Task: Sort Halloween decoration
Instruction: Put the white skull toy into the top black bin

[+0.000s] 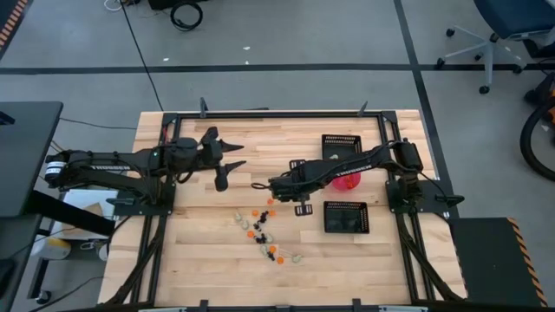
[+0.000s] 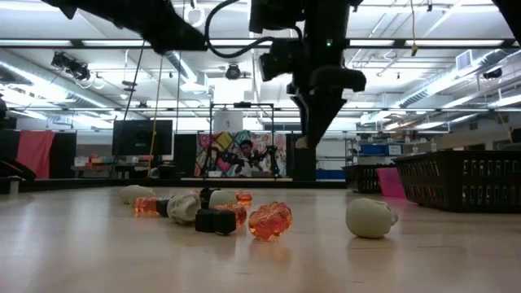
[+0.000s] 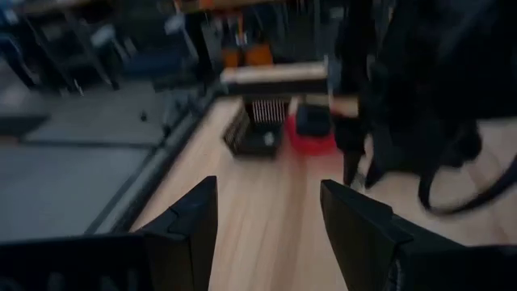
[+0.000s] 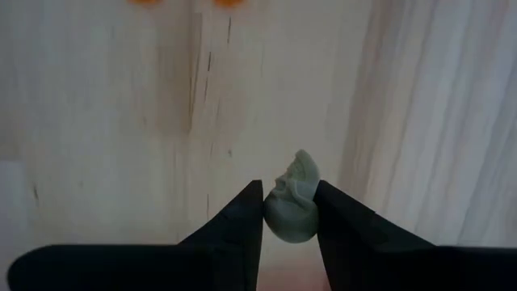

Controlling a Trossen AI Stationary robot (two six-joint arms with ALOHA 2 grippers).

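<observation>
Nearest me, a cream skull trinket (image 4: 292, 206) sits pinched between my right hand's (image 4: 289, 212) dark fingers, lifted clear of the pale wooden worktop (image 1: 208, 251). Far left, my left hand (image 1: 227, 160) waits with its fingers spread, holding nothing. Orange, black and cream trinkets (image 1: 263, 234) lie scattered just near of the right hand; the mesh trays (image 1: 347, 217) and red bowl (image 1: 347, 179) stand to its right.
</observation>
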